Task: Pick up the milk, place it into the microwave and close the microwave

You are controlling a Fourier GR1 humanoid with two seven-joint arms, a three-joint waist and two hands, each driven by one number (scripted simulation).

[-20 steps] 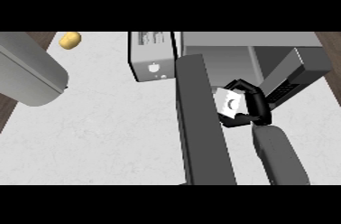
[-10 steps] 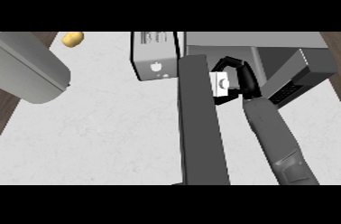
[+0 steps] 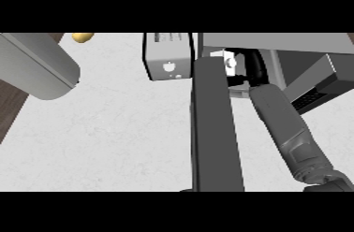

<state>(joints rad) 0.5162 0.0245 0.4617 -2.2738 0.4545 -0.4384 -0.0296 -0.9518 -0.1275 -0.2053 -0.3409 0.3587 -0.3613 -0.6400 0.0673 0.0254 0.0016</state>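
The white milk carton (image 3: 230, 62) shows just past the top of the open microwave door (image 3: 216, 133), at the mouth of the microwave (image 3: 290, 43). My right hand (image 3: 253, 67) is shut on the carton, its black fingers curled round the carton's right side and hiding part of it. The right forearm (image 3: 287, 128) reaches in from the lower right. The door stands edge-on as a long dark slab down the middle of the view. Of the left arm only the grey forearm (image 3: 34, 67) shows, at the upper left; its hand is out of view.
A white boxy appliance (image 3: 168, 58) stands just left of the door's far end. A small yellow object (image 3: 83, 37) lies at the counter's far edge. The microwave's dark control panel (image 3: 319, 91) angles out at the right. Pale counter (image 3: 117, 137) spreads to the left.
My right hand has carried the milk farther away and slightly left, from beside the door's middle to the microwave's opening. The forearm has stretched out behind it.
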